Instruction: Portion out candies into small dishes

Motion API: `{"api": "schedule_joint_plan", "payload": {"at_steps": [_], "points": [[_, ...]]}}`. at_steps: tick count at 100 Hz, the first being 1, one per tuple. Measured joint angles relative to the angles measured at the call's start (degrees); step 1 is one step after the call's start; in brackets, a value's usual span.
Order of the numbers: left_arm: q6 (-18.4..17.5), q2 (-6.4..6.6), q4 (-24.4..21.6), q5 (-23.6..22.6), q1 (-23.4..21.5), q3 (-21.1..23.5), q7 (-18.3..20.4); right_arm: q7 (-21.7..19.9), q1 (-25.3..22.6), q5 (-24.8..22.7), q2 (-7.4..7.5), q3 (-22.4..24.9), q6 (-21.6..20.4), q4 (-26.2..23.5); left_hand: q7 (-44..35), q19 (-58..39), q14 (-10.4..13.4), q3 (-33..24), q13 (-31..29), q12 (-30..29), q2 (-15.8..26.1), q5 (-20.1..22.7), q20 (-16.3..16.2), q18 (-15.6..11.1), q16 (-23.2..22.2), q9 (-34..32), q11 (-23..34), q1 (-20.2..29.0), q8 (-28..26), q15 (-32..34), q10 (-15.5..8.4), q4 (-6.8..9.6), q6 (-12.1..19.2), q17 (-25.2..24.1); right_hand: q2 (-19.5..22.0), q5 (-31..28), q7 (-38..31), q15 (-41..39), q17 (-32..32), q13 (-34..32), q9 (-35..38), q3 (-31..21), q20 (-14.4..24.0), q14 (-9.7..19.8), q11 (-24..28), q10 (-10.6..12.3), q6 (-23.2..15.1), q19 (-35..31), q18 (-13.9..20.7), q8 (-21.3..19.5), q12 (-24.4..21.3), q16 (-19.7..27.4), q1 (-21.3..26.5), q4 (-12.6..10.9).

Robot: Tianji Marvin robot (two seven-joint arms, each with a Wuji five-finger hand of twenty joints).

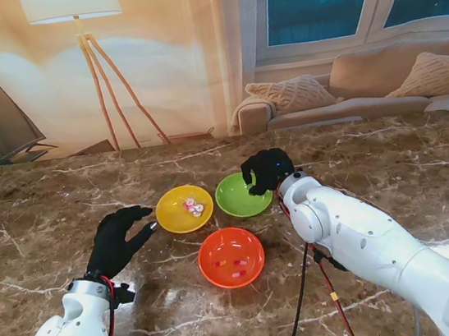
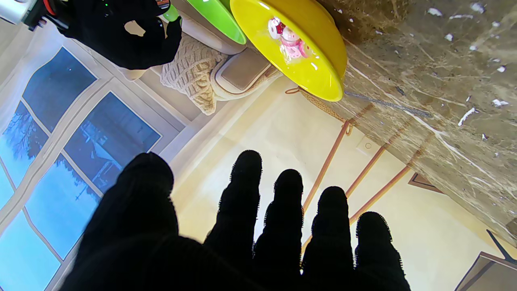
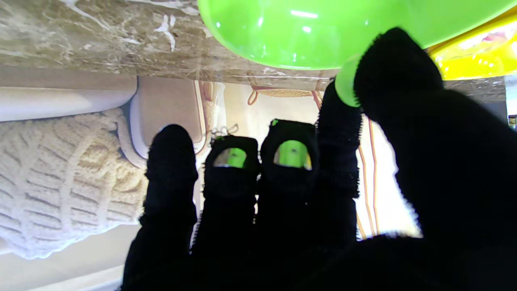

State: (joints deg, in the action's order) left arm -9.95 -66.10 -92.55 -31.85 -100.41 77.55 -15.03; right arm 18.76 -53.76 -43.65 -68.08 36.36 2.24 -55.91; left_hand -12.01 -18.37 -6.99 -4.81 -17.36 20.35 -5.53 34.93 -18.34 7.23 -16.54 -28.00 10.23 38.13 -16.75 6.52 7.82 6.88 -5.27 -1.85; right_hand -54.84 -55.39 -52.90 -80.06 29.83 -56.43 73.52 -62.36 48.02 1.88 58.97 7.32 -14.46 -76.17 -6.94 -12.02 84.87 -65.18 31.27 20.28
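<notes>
You've got three dishes on the counter (image 1: 43,233), bunched in a triangle. Nearest you, the orange dish (image 1: 231,256) with three or four small candies (image 1: 236,266) in it. Beyond it on the left, the yellow dish (image 1: 184,209), a small cluster of pink-and-white sweets (image 1: 192,207) inside; I can't count them exactly. Beside it on the right, the green dish (image 1: 242,195), nothing visible in the part that shows.

Your left hand (image 1: 118,238) sits just left of the yellow dish, fingers spread and straight, holding nothing, fingertips close to the rim but apart from it. Your right hand (image 1: 267,170) is curled over the green dish's right rim; thumb and forefinger pinch a small green piece (image 3: 345,81), the other fingers bent in.

The dishes nearly touch one another. Wide bare marble to the far left, the far right and along the far edge.
</notes>
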Motion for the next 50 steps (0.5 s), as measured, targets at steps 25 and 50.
{"api": "schedule_joint_plan", "payload": {"at_steps": [25,50], "points": [[0.18,0.0,-0.03,-0.01,0.0,0.07,0.07,-0.19,0.56,0.82,-0.58,-0.46,0.14,1.49,0.0,0.42,0.0,0.0,0.0,0.0,0.0,-0.08,0.0,0.0,0.0,0.0,0.0,0.0,0.0,0.0,0.0,0.0,0.0,0.0,0.91,0.53,5.98,0.73,0.02,0.0,-0.88,-1.38,-0.17,0.06,-1.79,0.37,2.78,0.17,0.04,7.94,-1.17,0.02,0.74,-0.53],[0.21,0.02,-0.04,0.02,-0.01,0.09,0.27,-1.46,-0.32,-0.57,0.15,1.01,0.01,-0.02,0.0,0.45,0.0,0.0,0.0,0.0,0.0,-0.08,-0.01,0.0,0.0,0.0,0.0,0.0,0.0,0.0,0.0,0.0,0.0,0.0,0.91,0.36,17.77,2.03,-0.55,0.68,-2.93,-3.45,-0.83,0.2,-2.56,1.04,4.27,1.45,0.06,0.9,-2.08,0.02,-0.96,-6.45]]}}
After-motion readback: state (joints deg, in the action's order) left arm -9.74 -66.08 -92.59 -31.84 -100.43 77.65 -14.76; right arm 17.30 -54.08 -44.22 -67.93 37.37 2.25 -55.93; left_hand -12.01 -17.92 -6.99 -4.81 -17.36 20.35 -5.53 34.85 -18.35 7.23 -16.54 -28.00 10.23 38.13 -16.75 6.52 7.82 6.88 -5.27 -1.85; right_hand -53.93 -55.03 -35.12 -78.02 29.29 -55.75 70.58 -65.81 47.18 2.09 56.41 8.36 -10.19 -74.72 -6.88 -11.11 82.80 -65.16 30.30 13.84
